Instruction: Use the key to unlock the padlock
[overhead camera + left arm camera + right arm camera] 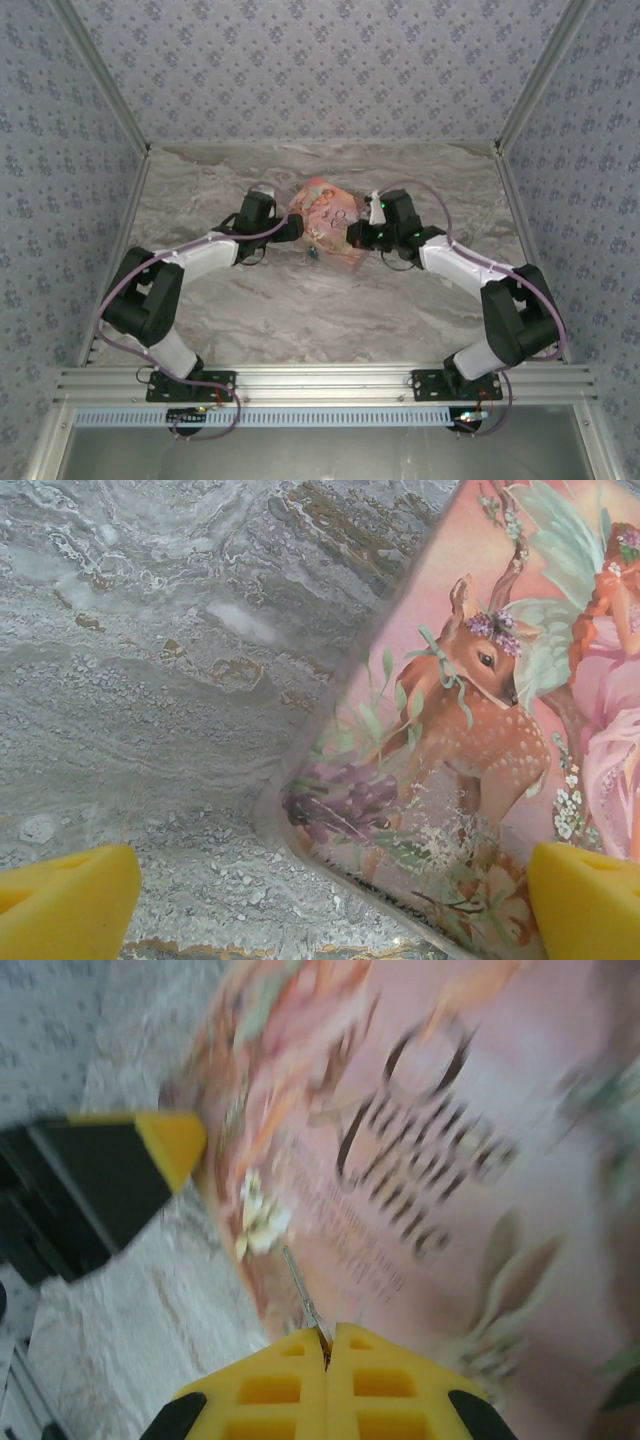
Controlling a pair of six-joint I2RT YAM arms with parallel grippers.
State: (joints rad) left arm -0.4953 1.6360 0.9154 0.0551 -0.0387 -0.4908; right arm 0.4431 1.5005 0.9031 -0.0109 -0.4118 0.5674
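At the left of the top view, the left gripper (pixel 325 905) reaches in toward the middle of the table (pixel 260 310). Its 2 yellow fingers (pixel 62 908) are spread wide and hold nothing. In its wrist view they sit in the bottom corners of the frame, and a corner of the pink picture box (pixel 330 215) lies between them. Just right of that gripper in the top view, the padlock (pixel 312 255) is a tiny dark speck with a bluish glint. It lies loose on the table just below the box's lower-left edge, and neither gripper touches it. The box fills the centre, between the 2 grippers. On the right, the right gripper (pixel 326 1342) has its fingers pressed together on a thin metal sliver (pixel 303 1295), probably the key, which sticks out toward the box at the bottom centre of its blurred wrist view. The first risk is the loose lock, because with nothing bracing it a push from the key would likely skid or spin it instead of seating the key. The second is the narrow pinch on the key, which could twist or slip if its tip catches the box or meets the keyhole at an angle. The left fingers are also lined up on the box corner rather than the lock, so closing them there would grab the wrong thing.
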